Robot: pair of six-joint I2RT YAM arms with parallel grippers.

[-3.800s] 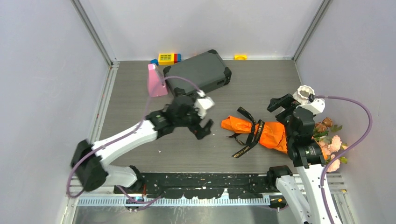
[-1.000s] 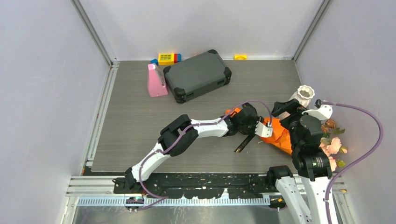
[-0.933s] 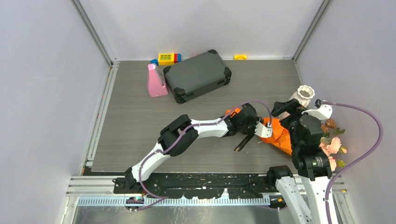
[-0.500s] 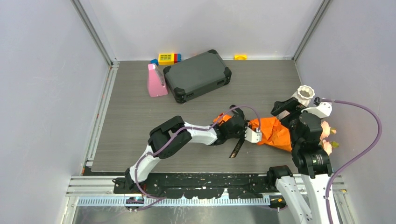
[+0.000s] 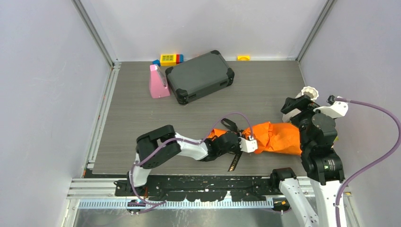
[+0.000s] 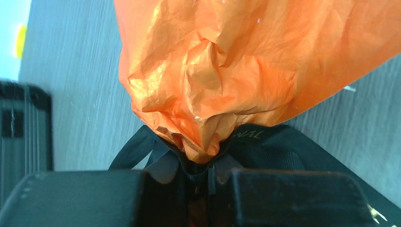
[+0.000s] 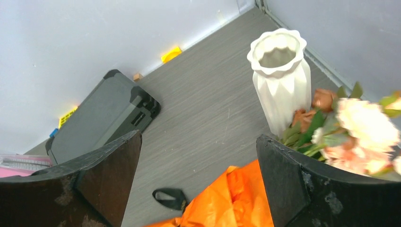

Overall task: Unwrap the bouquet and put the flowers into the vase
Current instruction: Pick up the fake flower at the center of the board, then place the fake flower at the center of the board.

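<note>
Crinkled orange bouquet (image 5: 276, 137) lies at five o'clock on our worktop (image 5: 137, 118), pink roses (image 7: 366, 125) toward three o'clock; our left claw (image 6: 201, 182) pinches its narrow tip, our right claw (image 7: 198, 179) gapes wide above it.

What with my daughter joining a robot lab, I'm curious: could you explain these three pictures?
Two robot arms sit at a table's near edge. One picture looks down from above; the other two come from a camera on each wrist. On the table are a dark case, a pink wedge, toy bricks, a white vase and pink flowers beside it. The left hand is pinched shut on the narrow end of the orange paper, at its black ribbon. The right hand hangs open, holding nothing.
</note>
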